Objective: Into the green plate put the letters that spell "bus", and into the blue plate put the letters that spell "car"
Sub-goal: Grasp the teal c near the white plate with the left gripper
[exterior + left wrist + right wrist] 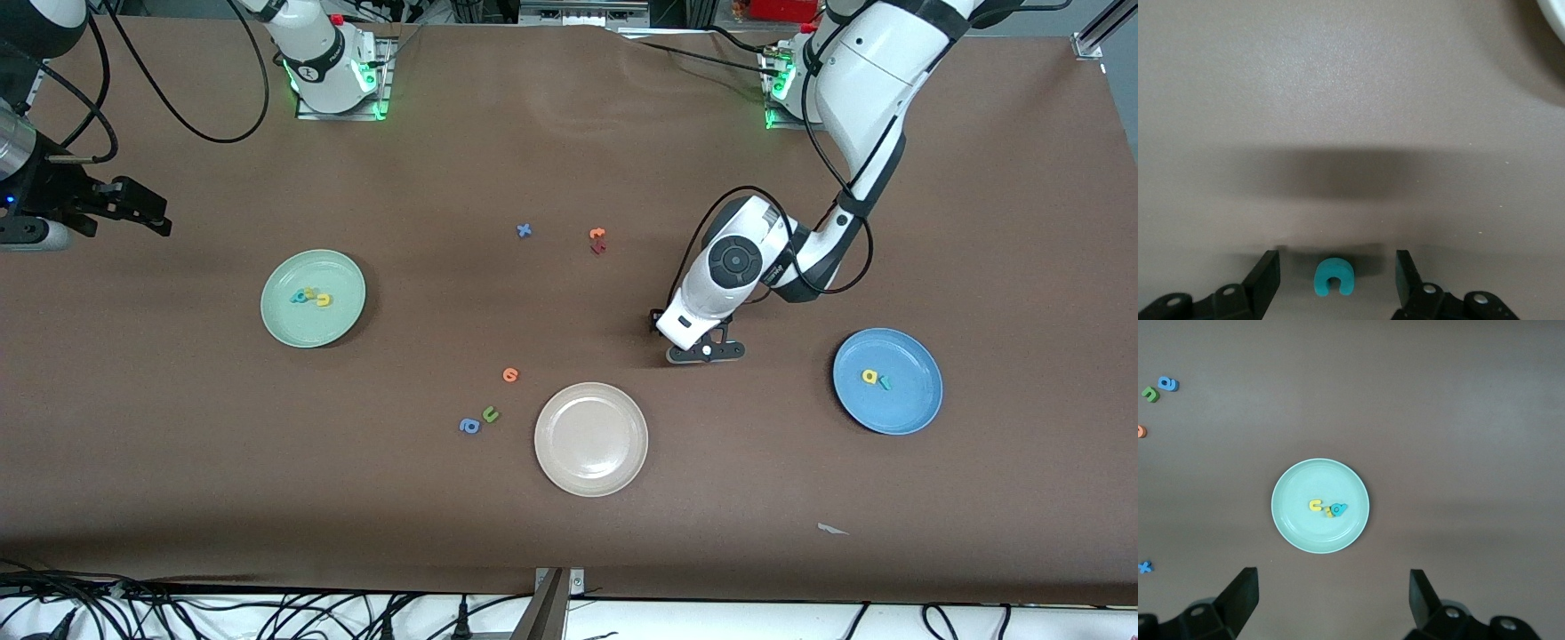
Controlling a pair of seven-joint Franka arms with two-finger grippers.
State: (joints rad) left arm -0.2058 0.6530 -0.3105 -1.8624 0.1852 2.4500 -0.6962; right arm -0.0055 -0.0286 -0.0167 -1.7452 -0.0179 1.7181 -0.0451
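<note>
Straddling teal c (1333,277): left gripper (1337,277) parted; right gripper (1331,600) waits, spread

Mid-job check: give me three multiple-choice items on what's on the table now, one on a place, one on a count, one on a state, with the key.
1. Where does the teal "c" lie?
A. on the brown table between the left end effector's fingers
B. in the blue plate
C. on the beige-white plate

2. How many letters lie in the blue plate?
A. none
B. two
C. four

3. How does the right end effector stand?
A. shut on a letter
B. open, holding nothing
C. resting in a plate

Key: 1 A, the left wrist view shows it on bare table between the fingers. 2 B, a yellow and a teal letter. 3 B, its fingers stand wide apart above the green plate.
</note>
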